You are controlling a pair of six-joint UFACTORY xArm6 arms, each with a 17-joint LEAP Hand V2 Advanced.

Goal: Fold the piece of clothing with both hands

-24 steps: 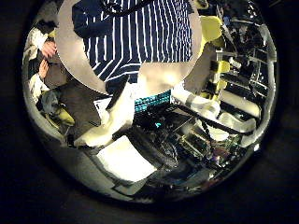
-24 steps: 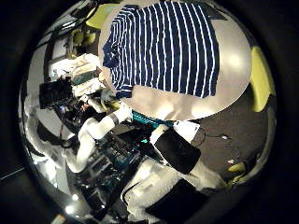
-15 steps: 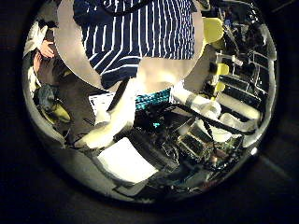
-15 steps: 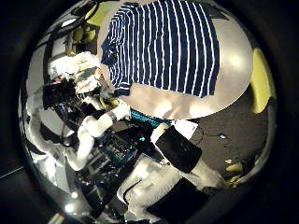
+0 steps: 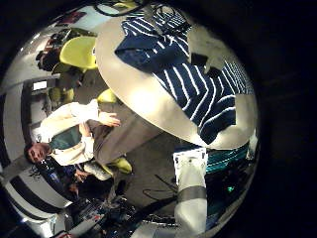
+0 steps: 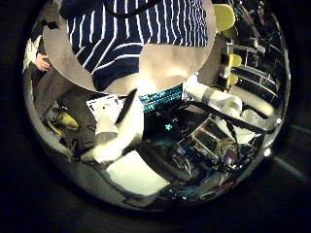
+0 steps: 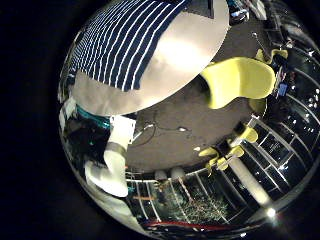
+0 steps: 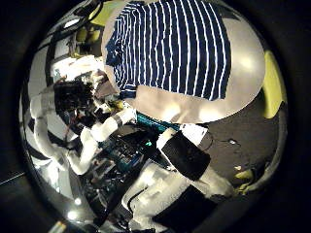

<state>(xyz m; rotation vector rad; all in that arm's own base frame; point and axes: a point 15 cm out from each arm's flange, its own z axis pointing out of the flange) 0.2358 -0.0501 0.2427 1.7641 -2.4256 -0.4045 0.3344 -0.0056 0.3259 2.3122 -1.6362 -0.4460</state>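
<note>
Shirt [image 8: 175, 49] lies spread flat on the round table [image 8: 243, 73], ready for folding; both hands are high above it, their fingers unseen, so grip unknowable.

Shirt [image 8: 173, 49] lies on table [image 8: 243, 68], seemingly flat

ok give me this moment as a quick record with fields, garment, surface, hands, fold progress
garment: striped shirt, dark with white stripes, short sleeves
surface: round light table
lay of garment: spread flat on the table, one sleeve reaching toward the rim
hands: neither hand's fingers can be made out in these palm views; both palms look down on the shirt from above the table
contact: nothing seen touching the shirt
fold progress: not yet begun, no folded edge visible
nearby: yellow chair on the floor beside the table
</note>
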